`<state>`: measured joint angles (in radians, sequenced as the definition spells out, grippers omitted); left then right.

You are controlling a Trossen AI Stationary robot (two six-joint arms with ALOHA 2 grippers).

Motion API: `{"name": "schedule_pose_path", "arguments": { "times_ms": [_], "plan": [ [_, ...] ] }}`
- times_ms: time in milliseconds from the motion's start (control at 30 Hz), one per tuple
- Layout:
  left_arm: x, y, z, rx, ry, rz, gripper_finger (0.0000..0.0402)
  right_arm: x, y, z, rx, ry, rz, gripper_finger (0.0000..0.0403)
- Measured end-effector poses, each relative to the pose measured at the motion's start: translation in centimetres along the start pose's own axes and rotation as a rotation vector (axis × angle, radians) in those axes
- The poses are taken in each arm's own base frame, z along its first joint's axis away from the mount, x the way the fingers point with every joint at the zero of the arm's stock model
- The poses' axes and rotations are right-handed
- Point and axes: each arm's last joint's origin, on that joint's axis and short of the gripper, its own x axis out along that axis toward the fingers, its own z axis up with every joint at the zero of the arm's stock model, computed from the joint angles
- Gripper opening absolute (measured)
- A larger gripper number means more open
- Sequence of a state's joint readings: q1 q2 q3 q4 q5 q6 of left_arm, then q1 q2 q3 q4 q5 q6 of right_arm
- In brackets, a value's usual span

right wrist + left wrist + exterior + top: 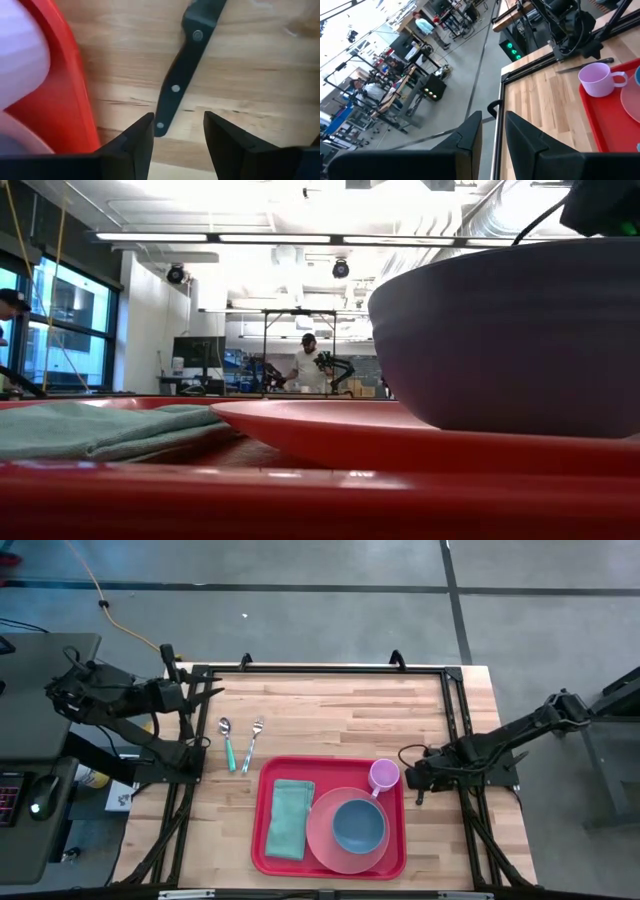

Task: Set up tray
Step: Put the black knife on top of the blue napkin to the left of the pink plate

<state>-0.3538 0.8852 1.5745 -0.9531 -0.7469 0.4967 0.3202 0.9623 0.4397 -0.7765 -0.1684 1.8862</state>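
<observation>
I have the tray (262, 840) sitting at six o'clock on the table (330, 710), already carrying a folded green cloth (289, 818) on its nine o'clock side, a pink plate (325, 840) with a blue bowl (358, 825) on it, and a lilac mug (384, 775) at its two o'clock corner. My right gripper (177, 135) hangs low just past the tray's three o'clock edge, fingers parted with nothing between them, poised over a black-handled knife (182, 75) lying on the wood beside the tray. I judge that spread is set to straddle the handle for a pickup, since the knife looks like the next piece to go in. A spoon (227, 740) and fork (252, 743) lie side by side off the tray's eleven o'clock corner, not yet loaded. My left gripper (492, 132) waits near the table's ten o'clock edge, its fingers only narrowly apart and empty, clear of the cutlery.
</observation>
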Motion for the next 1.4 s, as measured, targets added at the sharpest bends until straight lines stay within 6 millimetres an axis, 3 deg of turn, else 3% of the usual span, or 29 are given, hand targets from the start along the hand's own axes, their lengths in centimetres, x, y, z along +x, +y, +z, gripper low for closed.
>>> {"name": "schedule_pose_path", "arguments": {
  "times_ms": [433, 567, 700, 967, 1400],
  "plan": [
    [0.0, 0.0, 0.0, 0.007, 0.0, 0.001, 0.0117, -0.1, 0.2, 0.8, -0.017, -0.112, 0.025, 0.0215],
    [0.0, 0.0, 0.0, 0.007, 0.001, 0.002, 0.0117, 1.2, 0.0, 1.3, 0.0, -0.094, 0.068, 0.0217],
    [0.0, 0.0, 0.0, 0.006, -0.001, 0.002, 0.0117, 2.5, -0.5, 1.7, 0.04, -0.045, 0.091, 0.0209],
    [-0.1, 0.1, 0.0, -0.005, -0.008, 0.006, 0.0117, 2.6, -0.7, 2.0, 0.055, -0.051, 0.072, 0.0187],
    [-0.2, 0.2, 0.0, -0.005, -0.006, 0.01, 0.0117, 2.7, -1.0, 2.0, 0.058, -0.053, 0.037, 0.0099]
  ]
}}
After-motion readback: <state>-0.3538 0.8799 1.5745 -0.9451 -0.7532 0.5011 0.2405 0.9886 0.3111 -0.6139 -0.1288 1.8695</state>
